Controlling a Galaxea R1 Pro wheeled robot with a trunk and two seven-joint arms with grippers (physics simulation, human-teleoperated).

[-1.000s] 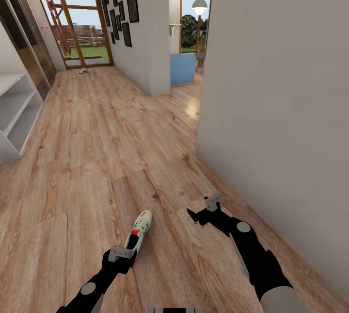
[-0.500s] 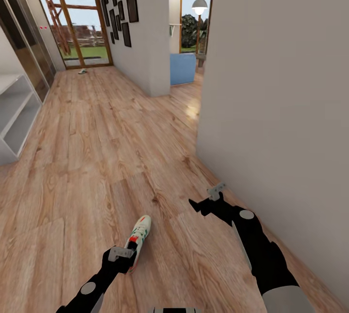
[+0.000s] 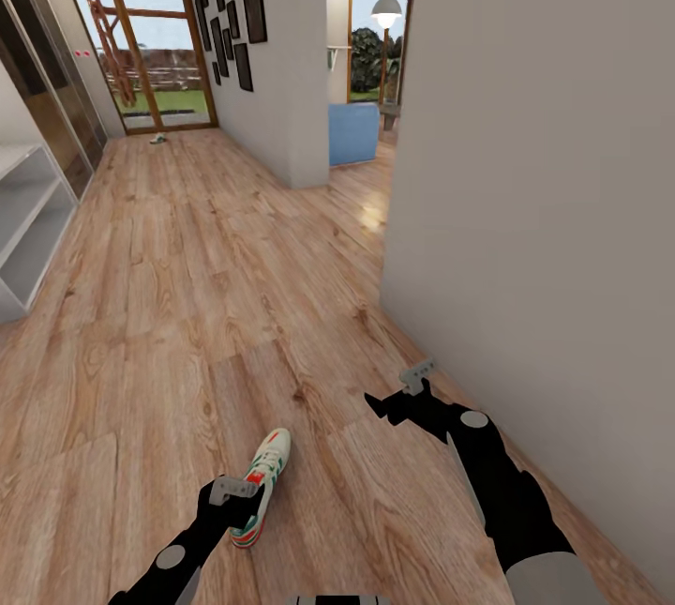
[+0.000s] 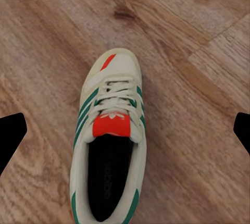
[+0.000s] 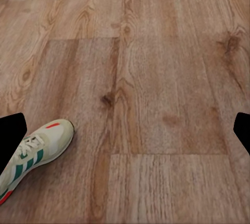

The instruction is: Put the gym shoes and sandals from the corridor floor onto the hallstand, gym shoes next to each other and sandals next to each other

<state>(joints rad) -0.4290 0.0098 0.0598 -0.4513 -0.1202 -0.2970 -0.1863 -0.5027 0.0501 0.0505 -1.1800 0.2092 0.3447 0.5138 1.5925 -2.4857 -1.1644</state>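
Gym shoe [image 4: 110, 135]: flat on corridor floor [image 3: 169, 305], toe pointing away, beneath left gripper [image 4: 125, 130], fingers spread wide, not touching. Right gripper [image 5: 125, 125]: wide, over bare planks. Far end by glass door: small pale object [image 3: 160, 138], possibly second shoe.
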